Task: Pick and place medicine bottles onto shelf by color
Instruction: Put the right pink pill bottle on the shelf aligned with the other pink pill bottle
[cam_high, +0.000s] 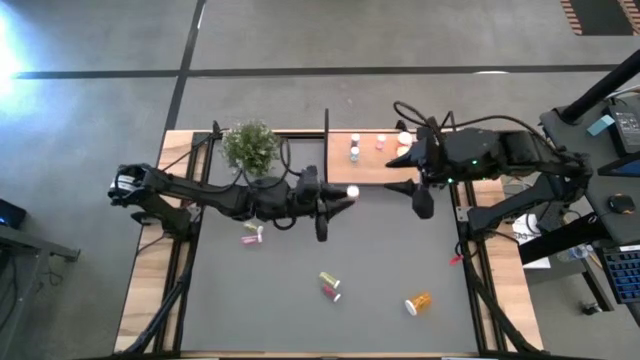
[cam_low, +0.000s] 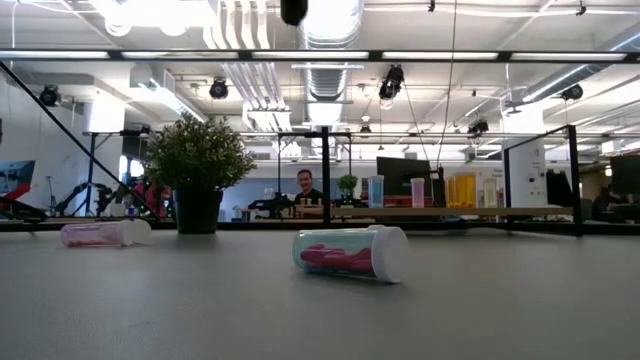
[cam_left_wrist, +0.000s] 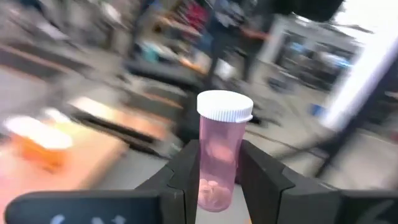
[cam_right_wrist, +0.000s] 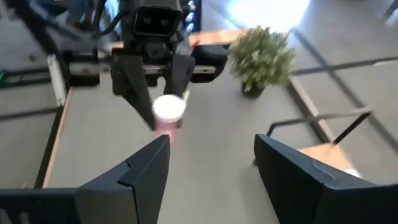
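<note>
Two arms meet near the table's middle. We see the left gripper (cam_high: 343, 192) clamped on a pink, white-capped cylindrical medicine bottle (cam_left_wrist: 218, 158), held upright between its dark fingers (cam_left_wrist: 186, 171), just short of the light wooden shelf with black posts (cam_high: 340, 142). The right gripper (cam_right_wrist: 211, 168) hangs facing it, jaws part open, empty. Other bottles lie on the dark grey tabletop (cam_high: 400, 250), among them a pink one (cam_high: 252, 237) and an orange one (cam_high: 418, 302).

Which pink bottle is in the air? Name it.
The white-capped pink bottle clamped upright in the left gripper jaws, near the shelf. The other pink bottles are on the table or the shelf.
</note>
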